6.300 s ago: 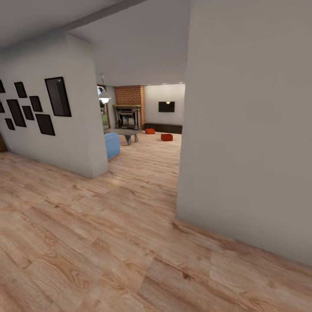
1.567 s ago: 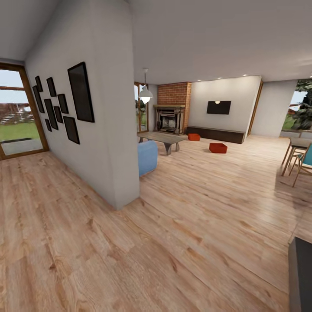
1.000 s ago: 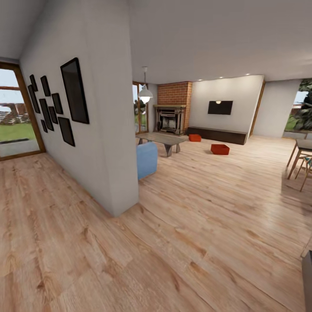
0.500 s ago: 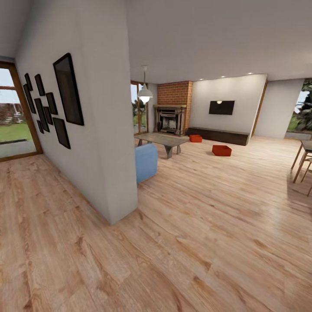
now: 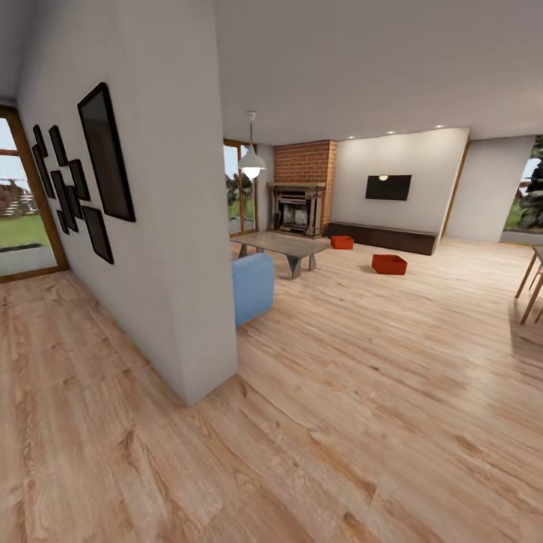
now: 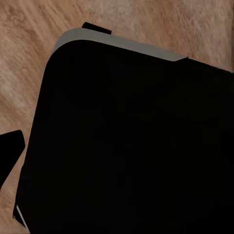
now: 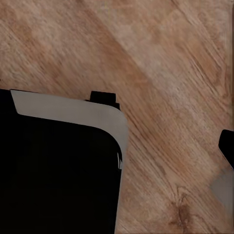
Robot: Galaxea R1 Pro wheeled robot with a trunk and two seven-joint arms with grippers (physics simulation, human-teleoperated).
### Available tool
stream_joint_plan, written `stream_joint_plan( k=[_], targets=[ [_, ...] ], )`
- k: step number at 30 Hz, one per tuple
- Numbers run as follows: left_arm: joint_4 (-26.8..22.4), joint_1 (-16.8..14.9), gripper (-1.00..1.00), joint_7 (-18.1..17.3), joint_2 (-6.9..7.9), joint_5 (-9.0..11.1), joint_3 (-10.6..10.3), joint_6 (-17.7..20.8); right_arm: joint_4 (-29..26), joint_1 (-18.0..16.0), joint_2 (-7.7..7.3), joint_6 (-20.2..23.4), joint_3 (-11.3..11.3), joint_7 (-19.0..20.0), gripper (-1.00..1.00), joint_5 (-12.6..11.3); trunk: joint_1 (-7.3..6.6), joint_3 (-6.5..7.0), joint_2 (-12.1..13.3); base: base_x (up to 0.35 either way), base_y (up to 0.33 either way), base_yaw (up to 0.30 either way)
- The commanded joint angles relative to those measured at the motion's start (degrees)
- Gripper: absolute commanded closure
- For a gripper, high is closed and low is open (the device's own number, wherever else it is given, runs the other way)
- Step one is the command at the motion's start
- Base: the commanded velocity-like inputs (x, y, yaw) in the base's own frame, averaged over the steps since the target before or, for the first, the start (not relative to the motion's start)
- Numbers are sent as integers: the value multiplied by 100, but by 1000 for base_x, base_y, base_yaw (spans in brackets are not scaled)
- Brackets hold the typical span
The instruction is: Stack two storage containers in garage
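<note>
Two orange-red storage containers stand on the light wood floor of the living room, far ahead in the head view. The nearer container (image 5: 389,264) sits out on the open planks. The farther container (image 5: 342,242) lies beside the long dark bench (image 5: 385,237) under the black TV (image 5: 388,187). The red brick chimney (image 5: 305,162) and fireplace (image 5: 294,210) stand behind them. In each wrist view my own dark base (image 6: 126,141) (image 7: 53,170) hangs over the planks, with a dark tip at the picture's edge.
A white partition wall (image 5: 177,249) hung with black frames juts out close on the left. Behind its end sit a blue seat (image 5: 253,286) and a grey low table (image 5: 283,245). Wooden chair legs (image 5: 530,290) stand at the right edge. Wide plank floor stretches ahead.
The camera has rolled forward and turned, so the whole picture has shifted; the living room and both containers look a little larger and closer. The containers themselves have not moved.
</note>
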Motion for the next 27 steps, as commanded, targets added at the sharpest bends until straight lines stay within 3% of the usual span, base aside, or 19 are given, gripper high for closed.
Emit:
stream_joint_plan(
  k=[1, 27],
  targets=[
    [2, -2, -100, 1, -2, 7, 30, -15, 18, -7, 4, -34, 47, -4, -100, -52, 3, -6, -3, 323, 0, 0],
    [-4, -2, -100, -1, -2, -43, 22, -33, 15, -7, 6, -44, 16, -4, -100, -43, 3, -6, -3, 316, 0, 0]
  ],
)
